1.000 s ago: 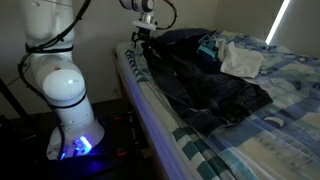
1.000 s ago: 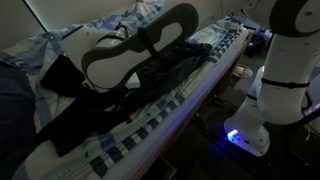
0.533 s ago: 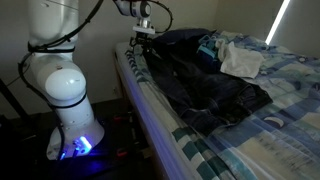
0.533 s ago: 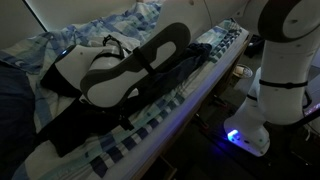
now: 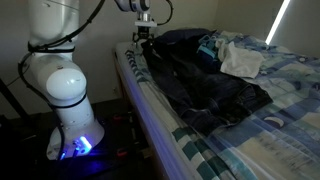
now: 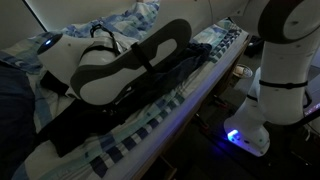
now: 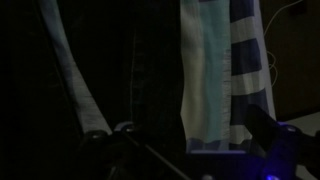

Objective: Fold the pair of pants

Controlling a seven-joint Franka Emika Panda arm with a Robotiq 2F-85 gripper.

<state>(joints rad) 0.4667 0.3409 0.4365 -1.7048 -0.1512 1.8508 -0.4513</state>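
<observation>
A dark pair of pants (image 5: 205, 85) lies spread along the bed, on a blue plaid sheet (image 5: 270, 130). It also shows in an exterior view (image 6: 95, 125), partly hidden behind my arm (image 6: 130, 60). My gripper (image 5: 143, 36) hangs over the far end of the pants, close to the bed's edge. The wrist view is very dark. In it the pants (image 7: 140, 70) and the striped sheet (image 7: 215, 60) lie below my gripper (image 7: 180, 150). The jaws stand wide apart with nothing between them.
A white cloth (image 5: 240, 62) and bunched bedding (image 5: 210, 45) lie beside the pants near the wall. My white base (image 5: 66, 141) stands on the floor beside the bed with a blue light (image 5: 80, 145). The bed's edge (image 5: 150, 110) runs alongside.
My gripper has moved slightly sideways over the far end of the pants, and my arm has swung further across the bed in one exterior view. The pants have not moved.
</observation>
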